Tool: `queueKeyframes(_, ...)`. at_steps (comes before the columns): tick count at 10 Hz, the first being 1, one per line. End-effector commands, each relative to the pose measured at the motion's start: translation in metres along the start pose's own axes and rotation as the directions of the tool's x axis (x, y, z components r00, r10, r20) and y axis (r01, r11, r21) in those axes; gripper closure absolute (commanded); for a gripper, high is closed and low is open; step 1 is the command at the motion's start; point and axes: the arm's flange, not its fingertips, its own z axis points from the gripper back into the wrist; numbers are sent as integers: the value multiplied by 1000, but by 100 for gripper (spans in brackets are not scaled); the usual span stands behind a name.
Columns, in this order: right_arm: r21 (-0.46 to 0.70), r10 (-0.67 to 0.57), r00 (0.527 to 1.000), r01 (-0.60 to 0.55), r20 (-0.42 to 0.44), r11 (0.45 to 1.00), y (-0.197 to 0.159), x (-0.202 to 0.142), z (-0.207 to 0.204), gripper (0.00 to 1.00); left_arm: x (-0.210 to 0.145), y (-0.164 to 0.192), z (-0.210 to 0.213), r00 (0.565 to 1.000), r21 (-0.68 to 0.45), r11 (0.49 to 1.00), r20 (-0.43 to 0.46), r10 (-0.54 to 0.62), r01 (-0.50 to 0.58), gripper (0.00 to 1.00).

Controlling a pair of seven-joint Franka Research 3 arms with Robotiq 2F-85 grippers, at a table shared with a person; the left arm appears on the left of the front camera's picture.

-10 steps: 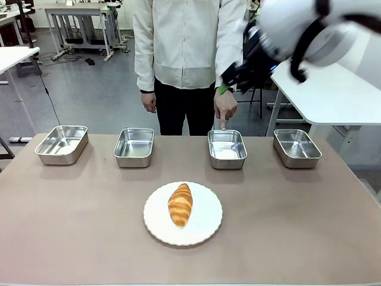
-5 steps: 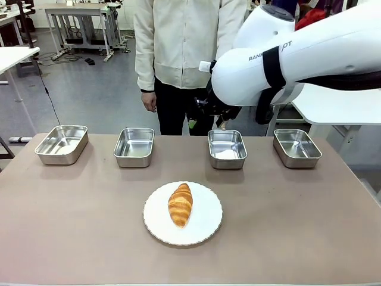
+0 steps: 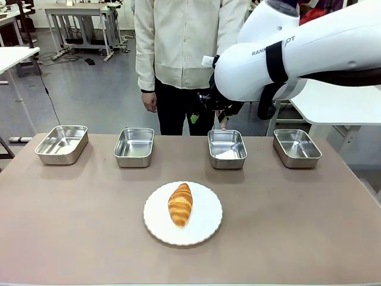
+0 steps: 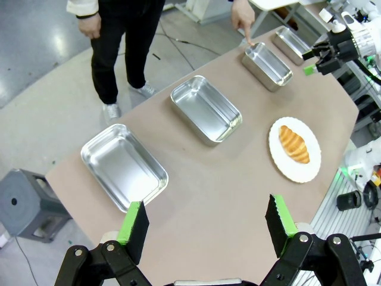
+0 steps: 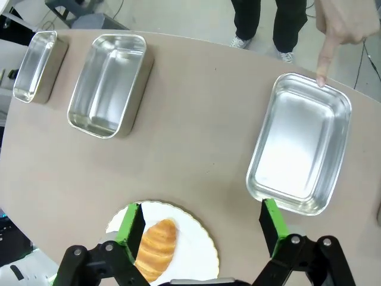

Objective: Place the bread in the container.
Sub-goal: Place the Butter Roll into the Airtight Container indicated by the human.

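The bread (image 3: 180, 205), a golden-brown croissant, lies on a round white plate (image 3: 205, 219) at the table's front middle. A person's finger (image 5: 324, 65) touches the far rim of the container (image 3: 227, 162), the third steel tray from the left, which has nothing in it. My right gripper (image 5: 199, 223) hangs open high above the table, between the plate and that container (image 5: 297, 149), with nothing between its green pads. The bread (image 5: 155, 241) shows low in the right wrist view. My left gripper (image 4: 208, 226) is open too, high over the table's left end, far from the bread (image 4: 294, 143).
Three more steel trays stand in the far row: far left (image 3: 61, 144), second from left (image 3: 134, 147) and far right (image 3: 296, 148). The person (image 3: 187, 47) stands at the far edge behind the middle. Bare tabletop surrounds the plate.
My right arm has swung in from the upper right and now hangs over the far middle, in front of the person's pointing hand. Bread and trays have not moved.
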Motion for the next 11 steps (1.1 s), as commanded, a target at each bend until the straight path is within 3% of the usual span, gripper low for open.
queueKeyframes(1,-25,-77,997,78,12,997,35,-11,-2,0,0,-3,1,1000,-9,1000,20,-4,4,0)
queueKeyframes(3,-49,-193,981,192,-30,980,59,-14,-18,0,0,-3,1,1000,-9,1000,20,-4,4,0)
queueKeyframes(5,-85,-319,939,310,-128,947,82,-22,-40,0,0,-3,1,1000,-9,1000,20,-4,4,0)
queueKeyframes(11,-207,-480,839,438,-256,875,104,-73,-81,0,0,-3,1,1000,-9,1000,20,-4,4,0)
